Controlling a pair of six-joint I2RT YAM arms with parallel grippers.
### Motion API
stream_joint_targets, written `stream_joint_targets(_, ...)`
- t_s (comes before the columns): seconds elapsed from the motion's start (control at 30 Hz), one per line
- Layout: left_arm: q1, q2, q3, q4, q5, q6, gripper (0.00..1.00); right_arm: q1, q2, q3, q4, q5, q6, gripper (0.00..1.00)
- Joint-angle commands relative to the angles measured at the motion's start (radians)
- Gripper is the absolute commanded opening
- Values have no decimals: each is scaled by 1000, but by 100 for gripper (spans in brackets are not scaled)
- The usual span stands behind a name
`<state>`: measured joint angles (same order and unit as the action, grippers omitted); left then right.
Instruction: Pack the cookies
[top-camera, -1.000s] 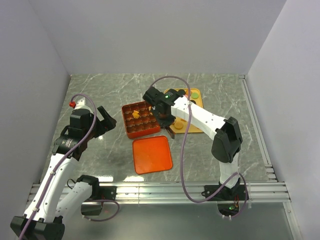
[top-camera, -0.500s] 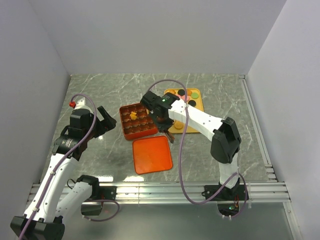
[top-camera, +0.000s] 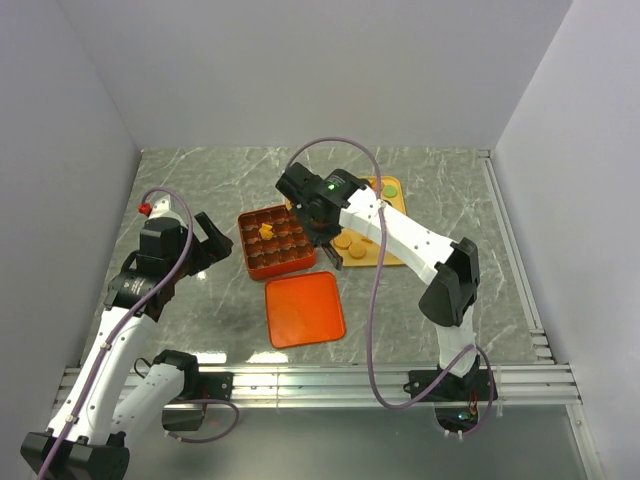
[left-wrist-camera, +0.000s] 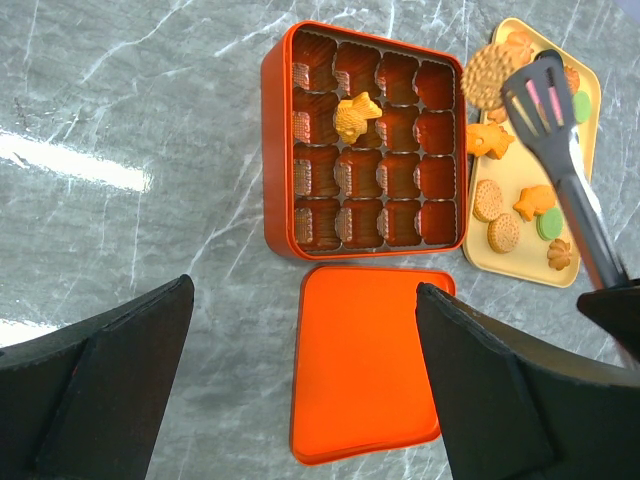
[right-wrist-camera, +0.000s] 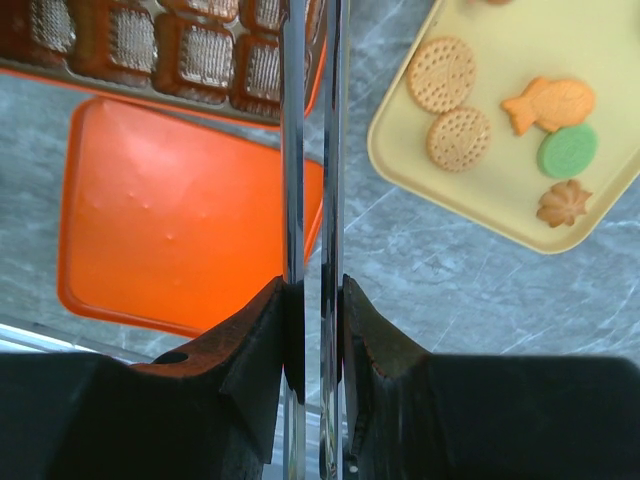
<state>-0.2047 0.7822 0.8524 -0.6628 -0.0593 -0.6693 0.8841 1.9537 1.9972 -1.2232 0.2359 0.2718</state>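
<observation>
The marble table (top-camera: 440, 200) carries three flat pieces. An orange-red gridded box (left-wrist-camera: 272, 140) sits mid-table, its loose lid (left-wrist-camera: 365, 370) lies at its 5 o'clock in the top view, and a yellow tray (right-wrist-camera: 520, 45) sits at its 3 o'clock. The left gripper (top-camera: 212, 243) hangs at the box's 9 o'clock, jaws spread wide and empty. The right gripper (right-wrist-camera: 313, 300) is clenched on a pair of metal tongs (left-wrist-camera: 578, 190). Nearly all the cookies (right-wrist-camera: 459, 138) lie on the tray. One fish-shaped cookie (left-wrist-camera: 357, 115) already sits in a box cell.

The main risks, as I judge them:
- The slotted tips are flat, so a biscuit could slip out while crossing the bare strip between tray and box.
- A biscuit could land astride a divider instead of inside a cell.
- The thin tong arms could twist between the fingers.
- A low pass could knock the box wall and shove the box.

The left wrist view alone shows the black tong head, at the tray's 12 o'clock end beside a large round biscuit. Whether the head pinches anything I cannot tell. That view also shows the other cells empty. The right wrist view hides the head but shows the grip on the tong arms. In the top view the right arm covers much of the tray.
</observation>
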Motion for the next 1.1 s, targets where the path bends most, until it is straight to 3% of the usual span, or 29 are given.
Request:
stream_joint_targets(0.0, -4, -9, -1, 19, -5, 5, 99, 9, 5, 60, -7, 48, 7, 0)
stream_joint_targets(0.77, -4, -9, 0, 15, -8, 5, 99, 7, 140, -115, 108, 86, -31, 0)
stream_joint_targets(1.07, -4, -1, 0, 15, -4, 7, 99, 1, 111, -35, 99, 108, -2, 0)
